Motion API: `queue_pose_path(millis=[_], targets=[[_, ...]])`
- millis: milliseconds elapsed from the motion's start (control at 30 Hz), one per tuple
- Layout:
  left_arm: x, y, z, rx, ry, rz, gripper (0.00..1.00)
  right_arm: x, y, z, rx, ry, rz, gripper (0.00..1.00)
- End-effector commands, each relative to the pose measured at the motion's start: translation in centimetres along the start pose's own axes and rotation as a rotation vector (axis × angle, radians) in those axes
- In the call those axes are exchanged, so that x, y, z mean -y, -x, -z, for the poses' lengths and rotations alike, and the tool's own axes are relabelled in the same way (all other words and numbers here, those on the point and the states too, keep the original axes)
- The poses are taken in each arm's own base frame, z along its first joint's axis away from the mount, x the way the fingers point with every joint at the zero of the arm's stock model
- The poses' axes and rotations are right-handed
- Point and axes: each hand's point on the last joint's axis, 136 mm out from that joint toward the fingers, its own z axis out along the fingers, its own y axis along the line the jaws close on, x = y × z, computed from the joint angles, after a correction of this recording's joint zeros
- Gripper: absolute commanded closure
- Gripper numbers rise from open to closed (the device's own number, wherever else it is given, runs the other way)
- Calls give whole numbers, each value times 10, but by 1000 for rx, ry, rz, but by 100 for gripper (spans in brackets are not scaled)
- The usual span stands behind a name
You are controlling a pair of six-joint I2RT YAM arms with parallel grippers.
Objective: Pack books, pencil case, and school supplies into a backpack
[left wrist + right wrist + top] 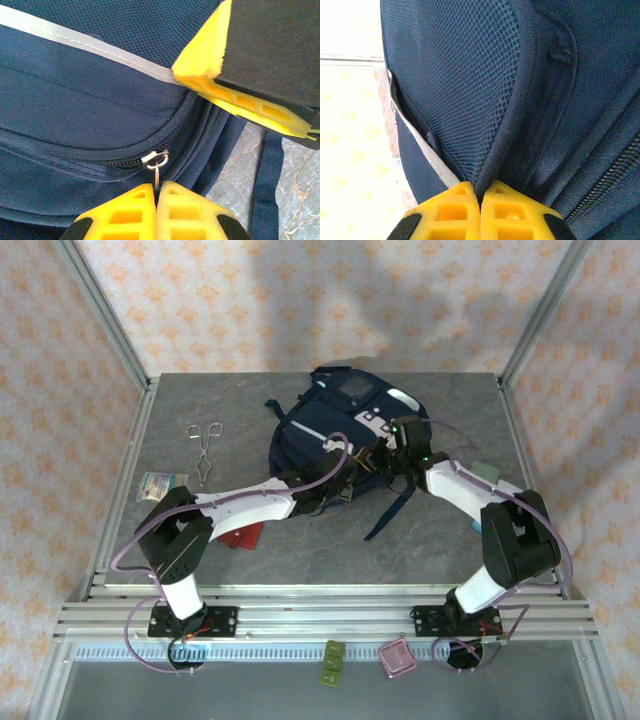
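Backpack [335,420] lies centre-rear on bench [430,535]. Left hand [156,195] clenched, fingertips meeting, pinching ring of metal zipper pull [157,167] on backpack's near side. Right hand [480,194] clenched, fingertips pinching seam edge of mesh panel [465,100]. Red school supplies [243,536] flat on bench under left arm.

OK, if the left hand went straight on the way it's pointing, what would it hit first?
The backpack. The left hand is shut on the zipper pull; just beyond lie the slider and the navy fabric. Contact would probably come almost at once, though depth is unclear.
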Motion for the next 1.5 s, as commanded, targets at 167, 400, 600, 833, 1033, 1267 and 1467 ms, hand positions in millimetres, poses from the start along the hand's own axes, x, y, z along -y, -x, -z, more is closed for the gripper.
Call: queue_pose_path(millis=[167,400,600,833,1033,1267,1467], targets=[[-84,-4,12,20,188,98,100,-4,22,19,113,31,19,100],[-133,10,19,57,291,133,100,4,18,20,120,28,11,100],[-112,5,18,28,222,99,100,2,42,24,166,-3,43,100],[-30,-7,21,10,36,16,100,-7,98,32,269,-62,81,100],[24,9,5,36,-80,15,100,-14,127,31,311,-83,75,99],[33,21,-10,50,-64,-1,100,-7,88,34,213,5,27,71],[36,22,-11,47,-70,-6,100,5,49,40,163,41,-15,65]])
